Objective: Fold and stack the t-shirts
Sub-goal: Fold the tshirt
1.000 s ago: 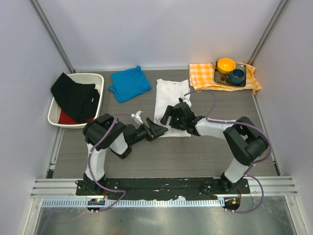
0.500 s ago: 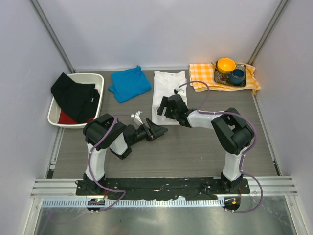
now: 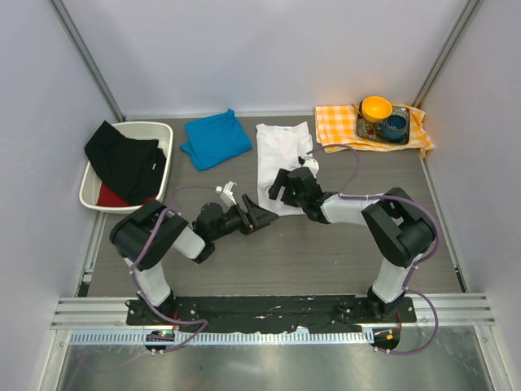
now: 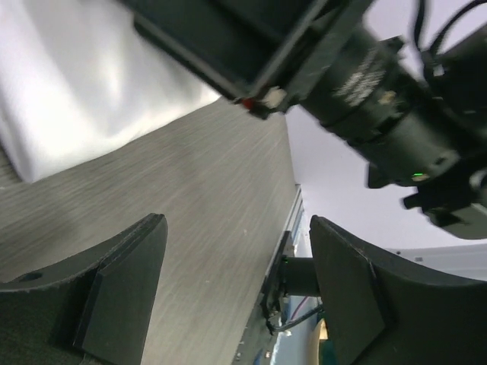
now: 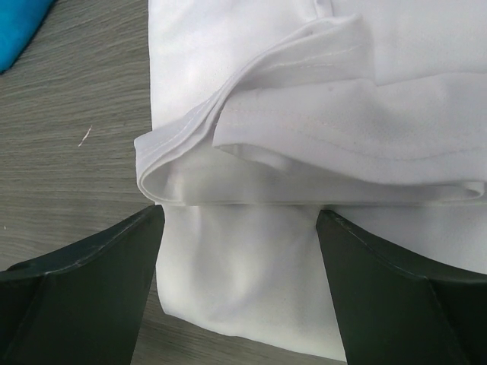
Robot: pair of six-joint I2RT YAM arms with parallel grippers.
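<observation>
The white t-shirt (image 3: 281,155) lies as a long folded strip at mid-table, layered edges showing in the right wrist view (image 5: 304,114). The blue t-shirt (image 3: 216,138) lies as a small folded square to its left; its corner shows in the right wrist view (image 5: 19,23). My right gripper (image 3: 285,184) is open over the white shirt's near end, and the cloth reaches well past its right jaw. My left gripper (image 3: 259,218) is open and empty, low over the table beside the shirt's near left corner (image 4: 84,99).
A white bin (image 3: 163,130) with black and red cloth stands at the left. An orange-and-white checked cloth (image 3: 338,126) at the back right carries a tray with an orange bowl (image 3: 376,107) and a blue cup (image 3: 396,125). The right arm (image 4: 342,68) crosses the left wrist view.
The white shirt has slid toward the back of the table with my right gripper on it. My left arm's elbow has swung left; its gripper has stayed in place.
</observation>
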